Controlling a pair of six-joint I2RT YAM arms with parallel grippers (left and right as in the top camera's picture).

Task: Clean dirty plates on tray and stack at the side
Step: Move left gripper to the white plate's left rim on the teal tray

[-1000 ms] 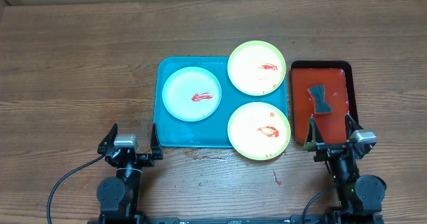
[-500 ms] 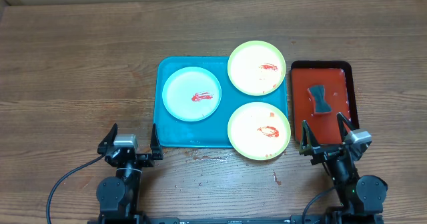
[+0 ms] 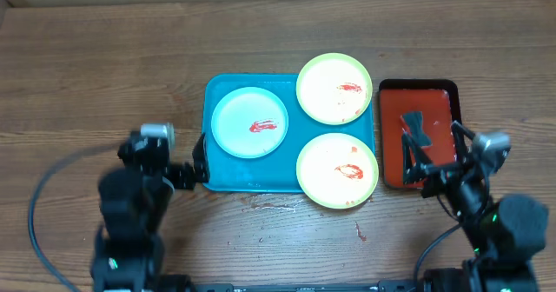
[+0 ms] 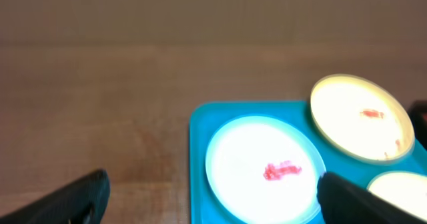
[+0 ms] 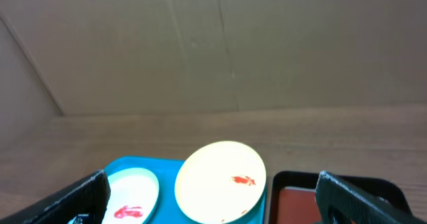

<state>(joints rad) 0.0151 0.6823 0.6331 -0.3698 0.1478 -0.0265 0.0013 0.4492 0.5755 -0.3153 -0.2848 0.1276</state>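
The teal-blue tray (image 3: 221,178) lies mid-table with three plates, each with a red smear: a light blue-white plate (image 3: 249,122) at its left, a pale yellow-green plate (image 3: 334,88) at the back right, another pale yellow-green plate (image 3: 337,171) at the front right. My left gripper (image 3: 196,164) is open and empty at the tray's left front edge. My right gripper (image 3: 439,157) is open and empty above the red tray (image 3: 439,96). The left wrist view shows the blue-white plate (image 4: 265,169) and the back plate (image 4: 362,117). The right wrist view shows the back plate (image 5: 220,181).
A narrow red tray with a dark rim sits right of the teal tray and holds a dark grey cloth-like piece (image 3: 415,129). Small red spots (image 3: 358,231) mark the wood near the front edge. Bare wooden table (image 3: 104,75) lies left and behind.
Both arms have risen and moved forward from their rest poses. The left gripper now sits at the tray's left edge; the right gripper now hangs over the red tray.
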